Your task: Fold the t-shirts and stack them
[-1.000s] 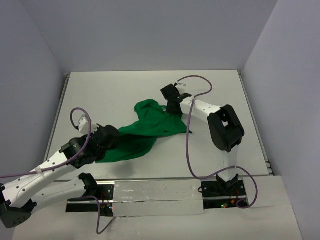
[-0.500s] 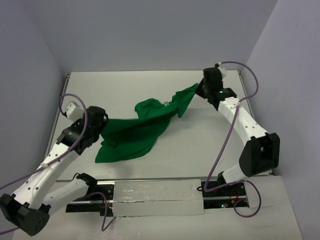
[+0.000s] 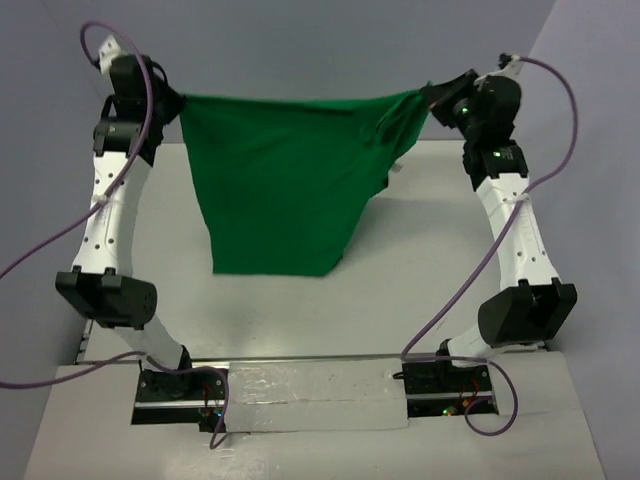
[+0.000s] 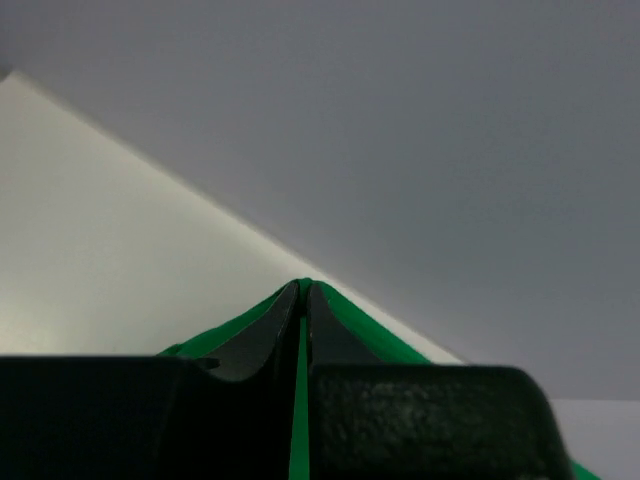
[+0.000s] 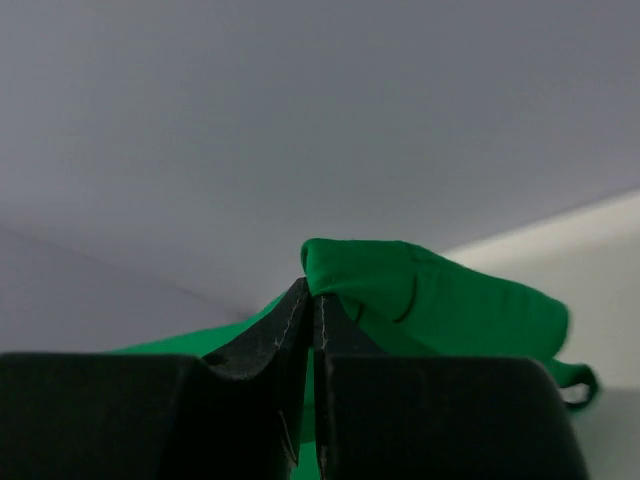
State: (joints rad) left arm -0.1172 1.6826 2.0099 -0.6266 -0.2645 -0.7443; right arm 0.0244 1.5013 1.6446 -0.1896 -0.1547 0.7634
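Note:
The bright green t-shirt [image 3: 280,180] hangs in the air, stretched between both arms above the back of the table. My left gripper [image 3: 178,104] is shut on its left top corner, with green cloth pinched between the fingers [image 4: 303,300]. My right gripper [image 3: 430,96] is shut on the right top corner, where cloth bunches over the fingertips [image 5: 400,290]. The shirt's lower edge [image 3: 272,268] hangs nearly straight and level, left of the table's middle. A small white label [image 3: 397,168] shows at the right edge.
The white table [image 3: 430,250] lies below, with grey walls behind and to both sides. Purple cables [image 3: 60,240] loop off both arms. The arm bases and a taped strip [image 3: 310,400] sit at the near edge.

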